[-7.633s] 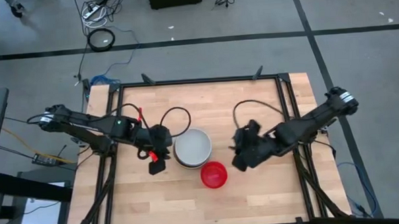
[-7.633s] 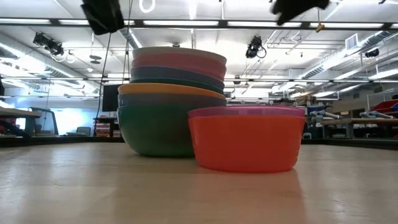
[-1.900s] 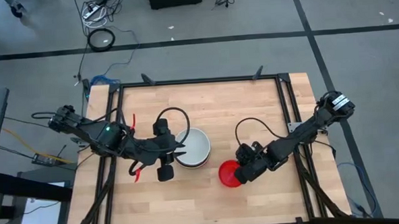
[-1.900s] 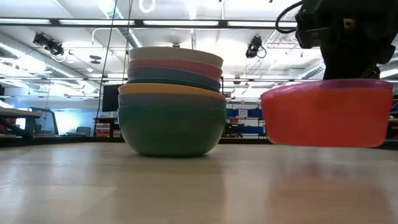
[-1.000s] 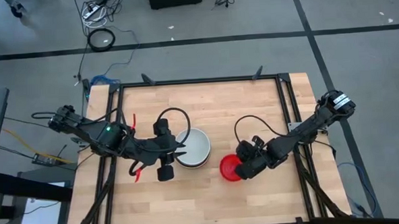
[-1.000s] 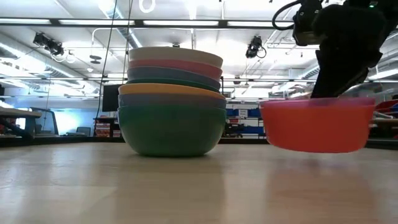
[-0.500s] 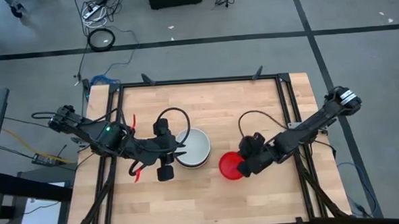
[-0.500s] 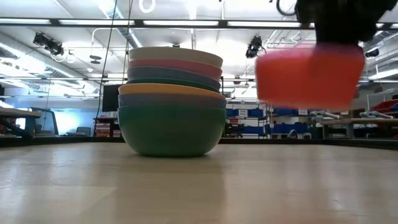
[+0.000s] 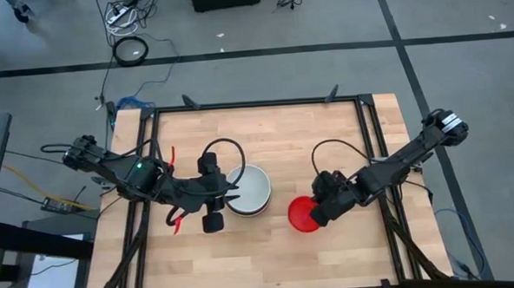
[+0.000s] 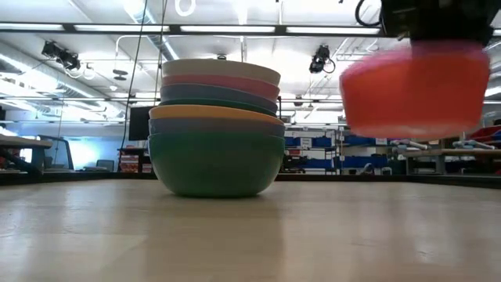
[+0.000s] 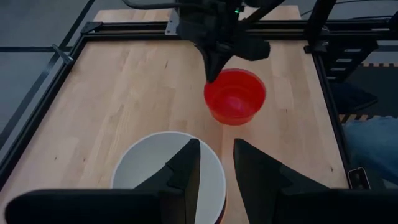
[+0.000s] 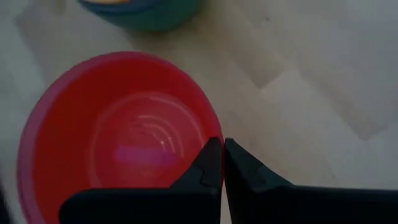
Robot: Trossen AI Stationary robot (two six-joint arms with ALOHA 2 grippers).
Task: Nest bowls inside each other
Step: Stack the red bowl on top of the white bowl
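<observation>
A stack of nested bowls [image 9: 248, 189] stands mid-table, its teal bottom bowl [image 10: 215, 164] resting on the wood and a white bowl [image 11: 168, 171] on top. My left gripper [image 9: 233, 190] hangs open above the white bowl's left side, touching nothing. Its fingers [image 11: 186, 165] show a gap in the left wrist view. To the stack's right, the red bowl [image 9: 302, 214] hangs in the air [image 10: 415, 86], with my right gripper [image 9: 316, 213] shut on it. My right gripper holds the red bowl by its rim [image 12: 210, 132] on the side toward the table's right edge. One finger is inside the bowl and one outside, pinching the wall. The fingers slant down from the right. The bowl hangs clear of the table, opening up, roughly level.
Black frame rails [image 9: 255, 103] run along the table's far edge and both sides. Bare wood [image 9: 265, 139] lies between the stack and the far edge, and more lies along the near edge [image 9: 262, 261].
My right gripper has risen with the red bowl. The bowl was low over the table a second ago and now hangs well clear, at about the height of the stack's top. My left gripper has risen and now keeps still over the stack.
</observation>
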